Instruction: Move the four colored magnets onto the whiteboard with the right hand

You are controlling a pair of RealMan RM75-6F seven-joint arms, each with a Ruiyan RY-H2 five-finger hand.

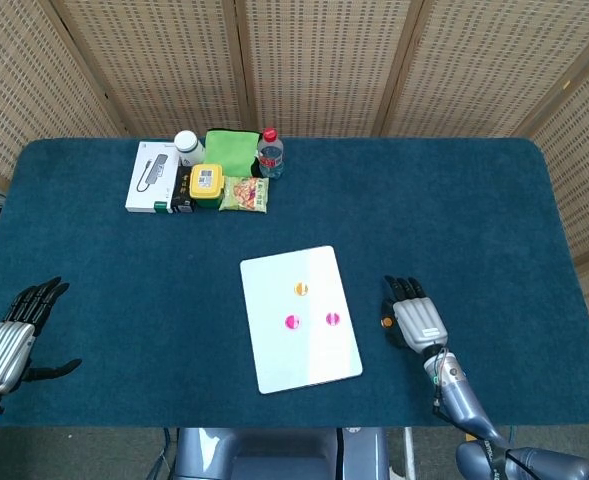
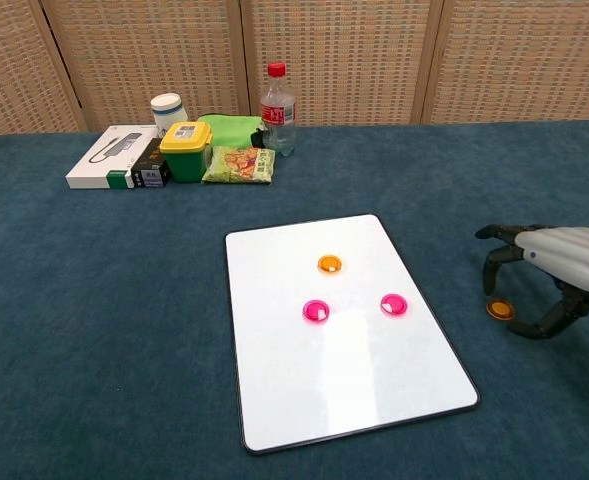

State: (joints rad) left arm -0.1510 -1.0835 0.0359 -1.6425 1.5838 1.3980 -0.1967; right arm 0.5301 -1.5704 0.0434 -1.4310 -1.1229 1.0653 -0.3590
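The whiteboard (image 1: 304, 360) (image 2: 344, 385) lies flat mid-table. On it sit an orange magnet (image 1: 301, 289) (image 2: 329, 264) and two pink magnets (image 1: 292, 322) (image 1: 332, 319) (image 2: 316, 311) (image 2: 393, 304). A second orange magnet (image 1: 385, 322) (image 2: 499, 309) lies on the blue cloth right of the board. My right hand (image 1: 415, 319) (image 2: 554, 262) hovers low over it, fingers arched down on one side and thumb on the other, holding nothing. My left hand (image 1: 9, 340) hovers above the table's near left corner, fingers spread and empty.
At the back left stand a white box (image 1: 149, 177) (image 2: 104, 158), a yellow-lidded green box (image 1: 206, 183) (image 2: 186, 150), a snack bag (image 1: 242, 193) (image 2: 238, 164), a white jar (image 1: 186, 144), a green cloth (image 1: 232, 148) and a red-capped bottle (image 1: 270, 153) (image 2: 277, 110).
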